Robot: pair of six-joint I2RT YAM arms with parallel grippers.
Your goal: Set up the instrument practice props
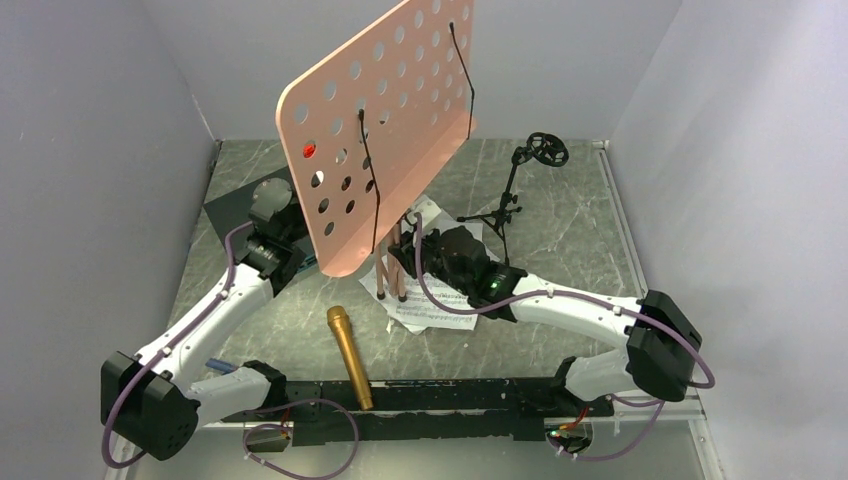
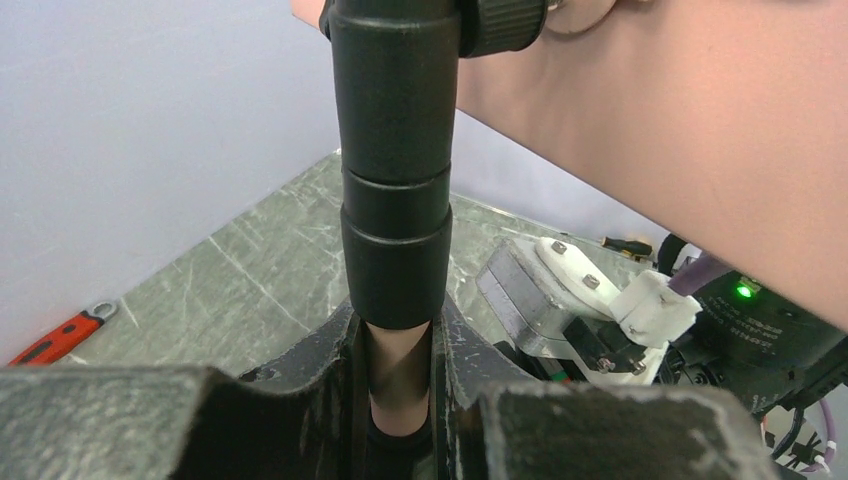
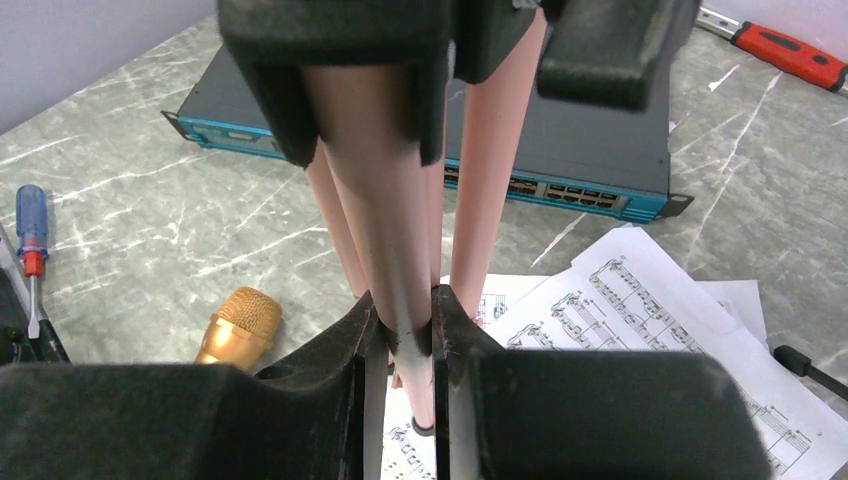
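Two sheet-music pages (image 3: 640,310) lie partly hidden behind the music stand (image 3: 490,180).

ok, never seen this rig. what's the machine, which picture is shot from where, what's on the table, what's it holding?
The machine is two robot arms, left and right, each ending in a two-finger gripper. The wide picture comes from a fixed camera above and behind them. The other two come from a camera on each wrist, looking along its fingers. On the grey table are a gold microphone, sheet music pages, a black mic stand and a dark flat box with a teal edge. The left gripper is clamped on the post of the pink music stand, below a black collar. The right gripper pinches one of that stand's pink legs, above the sheet music.
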